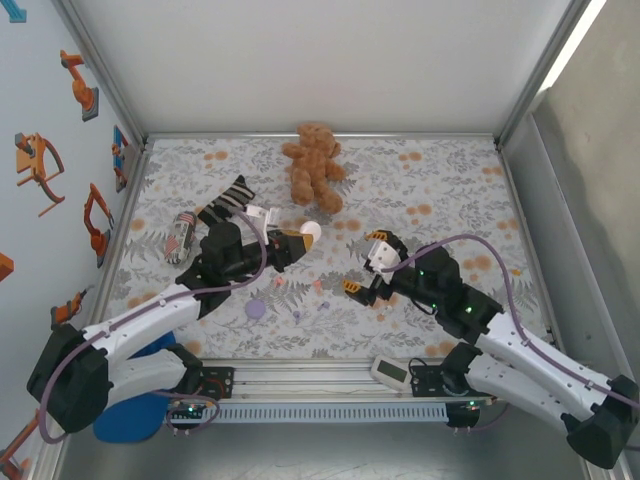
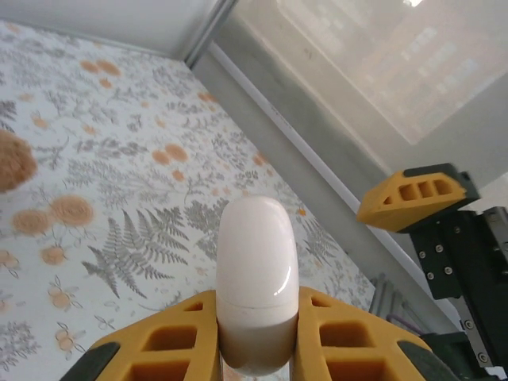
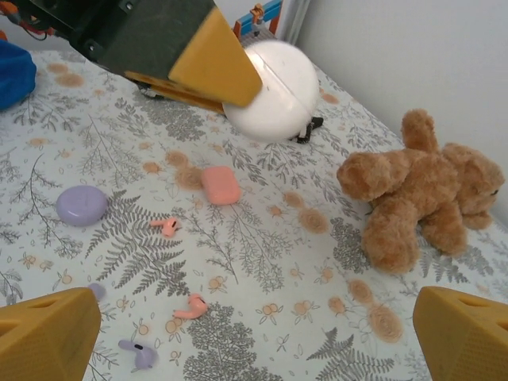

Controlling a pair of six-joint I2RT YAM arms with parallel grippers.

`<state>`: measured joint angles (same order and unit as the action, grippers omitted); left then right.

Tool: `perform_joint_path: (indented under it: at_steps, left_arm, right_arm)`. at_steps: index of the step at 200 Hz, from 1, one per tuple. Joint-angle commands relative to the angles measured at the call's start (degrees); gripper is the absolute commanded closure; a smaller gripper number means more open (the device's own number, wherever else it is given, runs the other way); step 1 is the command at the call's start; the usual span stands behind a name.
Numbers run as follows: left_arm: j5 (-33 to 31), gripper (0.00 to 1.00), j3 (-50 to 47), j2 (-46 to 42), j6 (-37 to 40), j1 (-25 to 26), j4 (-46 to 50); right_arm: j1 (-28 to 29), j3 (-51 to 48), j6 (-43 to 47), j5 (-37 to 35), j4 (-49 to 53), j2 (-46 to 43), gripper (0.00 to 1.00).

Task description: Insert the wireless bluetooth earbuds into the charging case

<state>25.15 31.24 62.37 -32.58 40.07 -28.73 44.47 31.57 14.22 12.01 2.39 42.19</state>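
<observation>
text: none legible | labels, brands: none | numbers, signs: none

- We see a white, closed charging case (image 2: 255,238) pinched in the left claw (image 2: 258,317).
- Two salmon-pink earbuds (image 3: 190,308) and a lilac earbud (image 3: 136,352), perhaps two, lie loose before the right claw (image 3: 254,341).

The bear (image 1: 314,165) lies at the back of the mat (image 1: 450,180). Before it, the left gripper (image 1: 300,240) holds a case (image 1: 311,230) above the mat. Two cases (image 3: 220,185) lie nearer on the mat. The earbuds (image 3: 190,308) lie right of them, left of the right gripper (image 1: 365,262).
</observation>
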Motion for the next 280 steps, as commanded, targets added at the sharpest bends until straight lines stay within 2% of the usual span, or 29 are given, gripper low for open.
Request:
perform_joint_path:
  at_steps: [1,33,75,121,159,184,280]
  left_arm:
    - [1.8,0.99,-1.5,-3.0,6.7,-0.6,-8.2]
    - [4.6,1.0,-4.2,-5.7,11.7,-0.6,-11.7]
    - [8.1,1.0,-6.1,-8.4,15.6,-0.3,-15.0]
    - [11.8,1.0,-5.1,-8.1,24.2,1.7,-14.0]
    - [12.8,1.0,-2.5,-7.3,30.3,3.6,-9.0]
    - [13.1,1.0,-2.0,-6.6,31.2,4.1,-8.7]
    - [13.0,1.0,-0.8,-6.2,32.7,4.8,-6.5]
  right_arm:
    - [-3.9,-2.5,-9.4,7.7,-9.1,-0.8,0.01]
    - [-9.8,-5.9,-19.3,17.5,-21.7,0.4,0.01]
    - [-9.8,-1.6,-22.7,25.8,-22.7,4.4,0.01]
    - [-9.4,5.0,-25.5,32.6,-25.5,11.4,0.01]
    - [-8.3,7.8,-25.3,32.9,-26.2,15.3,0.01]
    - [-8.1,8.1,-25.1,31.9,-26.6,16.4,0.01]
    - [-8.0,9.9,-25.3,26.7,-24.9,18.4,0.1]
